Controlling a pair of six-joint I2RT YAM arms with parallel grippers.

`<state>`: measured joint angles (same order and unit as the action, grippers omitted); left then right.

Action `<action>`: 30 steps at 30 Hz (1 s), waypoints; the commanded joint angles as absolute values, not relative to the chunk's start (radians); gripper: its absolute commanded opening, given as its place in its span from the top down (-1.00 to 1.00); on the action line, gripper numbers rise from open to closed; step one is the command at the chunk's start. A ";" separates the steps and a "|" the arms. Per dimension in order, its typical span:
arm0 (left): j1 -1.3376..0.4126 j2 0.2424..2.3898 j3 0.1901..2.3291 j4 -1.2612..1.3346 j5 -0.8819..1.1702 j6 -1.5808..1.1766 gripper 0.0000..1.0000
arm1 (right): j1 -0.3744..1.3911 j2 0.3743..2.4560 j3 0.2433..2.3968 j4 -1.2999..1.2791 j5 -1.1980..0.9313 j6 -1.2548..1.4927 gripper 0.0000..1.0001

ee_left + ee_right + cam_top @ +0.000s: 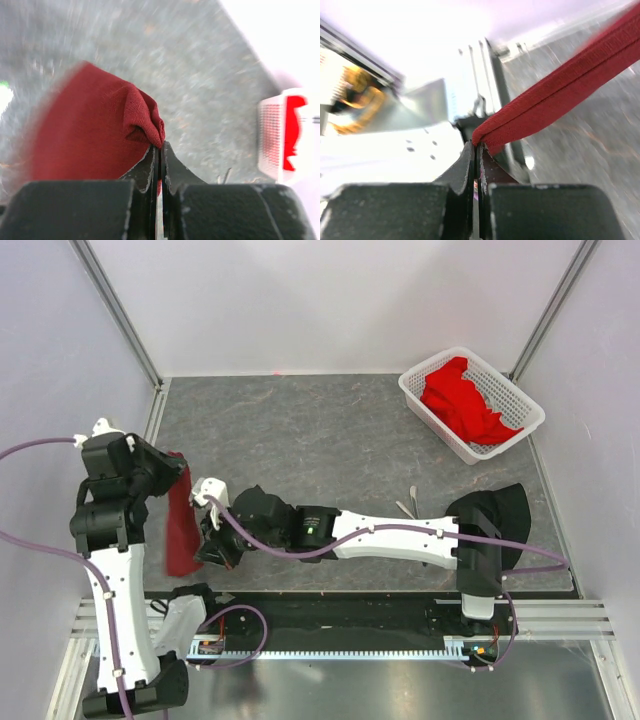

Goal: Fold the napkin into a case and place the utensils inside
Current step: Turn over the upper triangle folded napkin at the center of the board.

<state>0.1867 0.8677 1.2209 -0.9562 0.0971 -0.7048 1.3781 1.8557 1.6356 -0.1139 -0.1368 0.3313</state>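
The napkin [182,530] is a narrow folded strip at the left side of the table [330,430], strung between the two arms. The left gripper [159,150] has its fingers pressed together on a bunched corner at the far end, and the right gripper [478,150], reaching all the way across from its base, is clamped on the doubled edge at the near end. The cloth looks taut and probably off the surface, though both wrist views are blurred and I cannot tell how many layers each pinch holds. That is the main risk: if either pinch has caught only the top layer, the fold will fall open as the arms move. Each bite is also small, so any mismatch in the arms' travel could tug the cloth out of one pinch or twist the strip, spoiling the case shape. The utensils [409,503] lie well apart to the right, just beside the right forearm, and a low sweep back could knock them askew. The basket [452,445] with its red cloth [460,400] sits far off and out of the way.
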 commanded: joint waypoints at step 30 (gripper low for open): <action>-0.379 1.782 1.229 -0.215 -0.006 -0.792 0.66 | 0.896 1.704 0.614 0.484 -0.457 0.716 1.00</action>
